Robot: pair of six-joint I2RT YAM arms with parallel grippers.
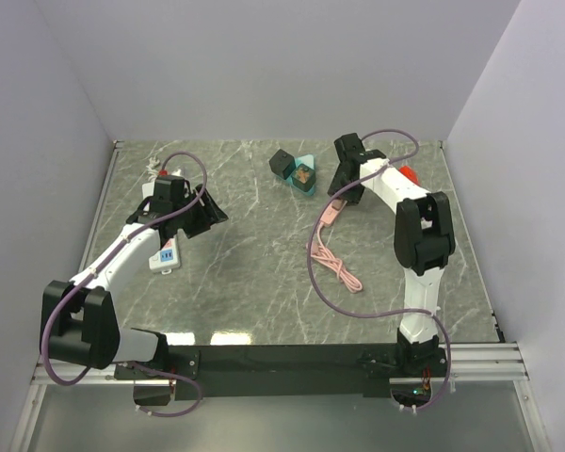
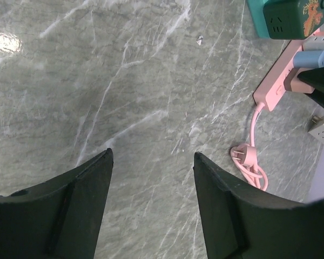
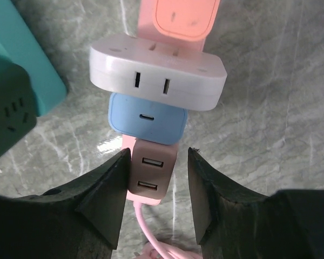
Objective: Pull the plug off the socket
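A pink socket strip (image 3: 184, 16) lies on the marble table with four plugs in a row on it: a peach one, a white adapter (image 3: 156, 73), a blue charger (image 3: 147, 118) and a brownish-pink USB plug (image 3: 151, 172). My right gripper (image 3: 159, 156) hangs over the strip's cable end, open, its jaws astride the USB plug. The left finger lies against the plug's side, while a gap separates the right finger from it. From above, the strip (image 1: 331, 213) sits right of centre under the right gripper (image 1: 347, 184). My left gripper (image 2: 153, 156) hovers open over bare table, holding nothing.
A teal socket cube (image 1: 304, 174) and a dark cube (image 1: 282, 163) stand at the back centre, close to the strip. The strip's pink cable (image 1: 334, 264) coils toward the front. A white power strip (image 1: 165, 252) lies under the left arm. Walls enclose the table.
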